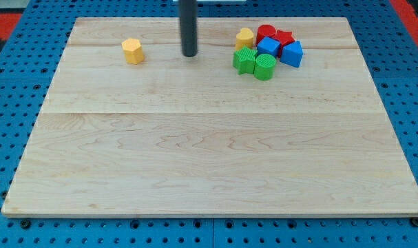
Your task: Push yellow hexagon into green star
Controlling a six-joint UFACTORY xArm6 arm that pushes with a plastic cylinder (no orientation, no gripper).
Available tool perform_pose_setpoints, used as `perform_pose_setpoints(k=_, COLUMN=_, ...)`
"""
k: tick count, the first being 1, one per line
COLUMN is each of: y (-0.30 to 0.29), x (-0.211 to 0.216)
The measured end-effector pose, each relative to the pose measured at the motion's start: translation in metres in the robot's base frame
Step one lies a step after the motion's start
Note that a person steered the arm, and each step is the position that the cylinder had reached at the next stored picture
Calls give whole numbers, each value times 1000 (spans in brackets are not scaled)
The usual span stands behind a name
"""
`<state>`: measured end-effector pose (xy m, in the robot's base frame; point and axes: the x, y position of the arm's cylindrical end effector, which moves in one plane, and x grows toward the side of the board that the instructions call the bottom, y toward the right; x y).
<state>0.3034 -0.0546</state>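
The yellow hexagon lies alone near the view's top left of the wooden board. The green star sits at the left edge of a cluster of blocks near the view's top right. My tip stands on the board between them, right of the hexagon and left of the star, touching neither.
The cluster beside the star holds a green cylinder, a yellow heart, a blue cube, a blue triangle-like block, a red cylinder and a red star-like block. Blue pegboard surrounds the board.
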Motion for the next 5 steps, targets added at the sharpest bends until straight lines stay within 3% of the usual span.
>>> perform_pose_setpoints(k=1, y=0, x=40)
perform_pose_setpoints(k=2, y=-85, x=32)
perform_pose_setpoints(k=3, y=-131, x=14)
perform_pose_setpoints(k=4, y=-99, x=-22)
perform_pose_setpoints(k=5, y=-1, x=-44)
